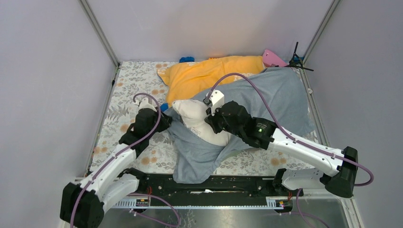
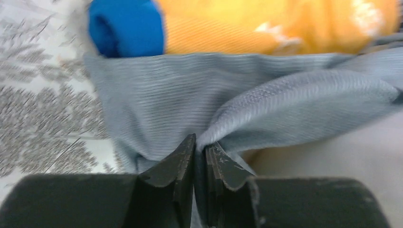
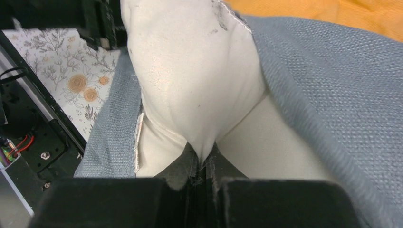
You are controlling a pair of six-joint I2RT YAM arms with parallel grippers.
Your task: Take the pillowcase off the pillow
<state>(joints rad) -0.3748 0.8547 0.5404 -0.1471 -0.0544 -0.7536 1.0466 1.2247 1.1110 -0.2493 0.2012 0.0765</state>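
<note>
The grey-blue pillowcase (image 1: 275, 95) lies wrinkled across the table's middle and right. The white pillow (image 1: 195, 118) sticks out of its open left end. My left gripper (image 1: 164, 118) is shut on the pillowcase's hem, as the left wrist view (image 2: 200, 147) shows, with grey fabric (image 2: 199, 104) bunched between the jaws. My right gripper (image 1: 211, 121) is shut on a pinch of the pillow's white cover, seen in the right wrist view (image 3: 203, 159). There the pillow (image 3: 190, 71) bulges above the jaws and the pillowcase (image 3: 332, 95) drapes to its right.
An orange-covered pillow (image 1: 214, 73) lies behind the grey case, with bright blue fabric (image 2: 126, 26) at its near corner. A pink object (image 1: 272, 58) and a black clip (image 1: 295, 61) sit at the back right. The floral table cover (image 1: 128, 90) shows at left.
</note>
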